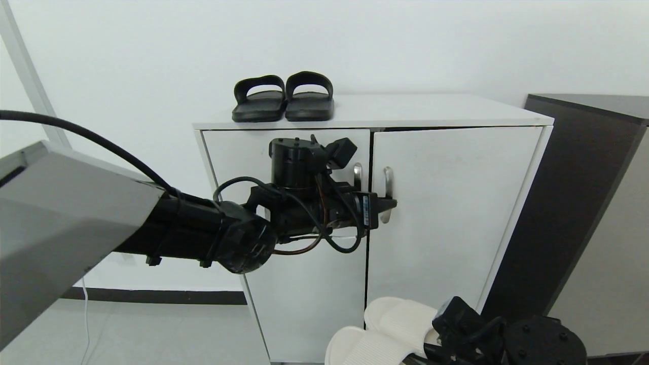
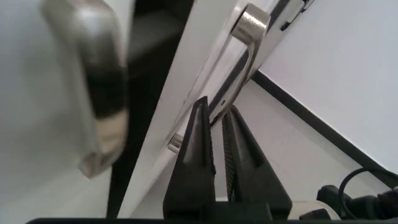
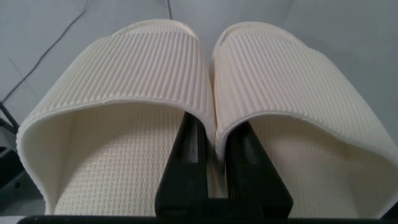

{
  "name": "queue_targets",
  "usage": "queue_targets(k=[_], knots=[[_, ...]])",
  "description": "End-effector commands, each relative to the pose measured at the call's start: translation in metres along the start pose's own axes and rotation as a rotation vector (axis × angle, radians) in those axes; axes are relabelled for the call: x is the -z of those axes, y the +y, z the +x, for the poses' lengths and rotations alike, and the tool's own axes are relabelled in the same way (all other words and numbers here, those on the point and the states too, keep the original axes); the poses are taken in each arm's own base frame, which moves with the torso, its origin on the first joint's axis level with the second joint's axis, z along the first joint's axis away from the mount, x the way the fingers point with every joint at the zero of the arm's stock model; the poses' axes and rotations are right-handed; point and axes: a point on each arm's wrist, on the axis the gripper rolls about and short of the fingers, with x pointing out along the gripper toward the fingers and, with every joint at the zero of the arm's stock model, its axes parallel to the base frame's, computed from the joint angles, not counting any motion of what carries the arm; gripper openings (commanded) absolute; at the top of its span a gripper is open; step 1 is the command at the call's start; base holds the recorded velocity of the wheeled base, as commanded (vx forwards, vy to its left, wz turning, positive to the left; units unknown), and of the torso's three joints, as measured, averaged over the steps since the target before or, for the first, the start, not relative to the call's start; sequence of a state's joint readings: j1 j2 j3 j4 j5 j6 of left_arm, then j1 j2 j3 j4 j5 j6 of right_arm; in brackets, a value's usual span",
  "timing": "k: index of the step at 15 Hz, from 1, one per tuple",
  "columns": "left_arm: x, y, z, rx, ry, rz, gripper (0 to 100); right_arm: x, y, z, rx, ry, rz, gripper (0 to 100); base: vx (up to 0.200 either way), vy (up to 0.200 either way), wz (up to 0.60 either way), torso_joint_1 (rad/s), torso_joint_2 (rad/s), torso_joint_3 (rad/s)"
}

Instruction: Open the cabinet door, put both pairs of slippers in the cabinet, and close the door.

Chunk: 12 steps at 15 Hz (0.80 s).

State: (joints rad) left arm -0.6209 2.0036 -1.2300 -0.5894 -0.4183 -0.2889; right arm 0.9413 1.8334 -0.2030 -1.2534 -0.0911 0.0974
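A white two-door cabinet (image 1: 431, 109) stands against the wall with a pair of black slippers (image 1: 284, 99) on top. My left gripper (image 1: 391, 204) is at the middle handles, shut on the right door's metal handle (image 2: 245, 50), which runs down between its fingers (image 2: 202, 146). That right door (image 1: 446, 213) looks slightly ajar, with a dark gap beside it. The left door's handle (image 2: 93, 93) is close by. Low in front of the cabinet, my right gripper (image 3: 214, 127) is shut on the pair of white ribbed slippers (image 3: 137, 74), pinching their inner edges together; they are also in the head view (image 1: 385, 329).
A tall dark cabinet (image 1: 583, 203) stands right beside the white one, next to the right door's hinge side. Grey floor and a white wall with a dark skirting strip (image 1: 152, 296) lie to the left.
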Motion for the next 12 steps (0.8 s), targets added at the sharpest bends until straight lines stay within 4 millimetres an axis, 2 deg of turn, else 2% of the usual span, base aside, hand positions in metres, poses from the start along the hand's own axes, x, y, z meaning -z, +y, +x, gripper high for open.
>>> queue_targets(k=[1, 2, 5, 8, 10, 12], knots=[[0.0, -0.015, -0.011, 0.013, -0.009, 0.009, 0, 0.0, 0.012, -0.008, -0.067, -0.025, -0.015, 0, 0.0, 0.0, 0.0, 0.0, 0.0, 0.0], [0.0, -0.017, -0.013, 0.009, -0.013, 0.011, 0, 0.0, 0.014, -0.009, -0.078, -0.035, -0.017, 0, 0.0, 0.0, 0.0, 0.0, 0.0, 0.0], [0.001, -0.045, -0.032, 0.042, -0.02, -0.005, 0, 0.002, 0.018, -0.012, -0.097, -0.036, -0.026, 0, 0.0, 0.0, 0.0, 0.0, 0.0, 0.0], [0.005, -0.064, -0.061, 0.043, -0.022, 0.0, 0, 0.002, 0.018, -0.012, -0.094, -0.036, -0.025, 0, 0.0, 0.0, 0.0, 0.0, 0.0, 0.0], [0.004, -0.067, -0.075, 0.027, -0.04, 0.0, 0, 0.004, 0.018, -0.011, -0.093, -0.028, -0.026, 0, 0.0, 0.0, 0.0, 0.0, 0.0, 0.0], [0.001, -0.06, -0.079, -0.01, -0.057, -0.04, 0, 0.004, 0.017, -0.01, -0.088, -0.027, -0.026, 0, 0.0, 0.0, 0.0, 0.0, 0.0, 0.0]])
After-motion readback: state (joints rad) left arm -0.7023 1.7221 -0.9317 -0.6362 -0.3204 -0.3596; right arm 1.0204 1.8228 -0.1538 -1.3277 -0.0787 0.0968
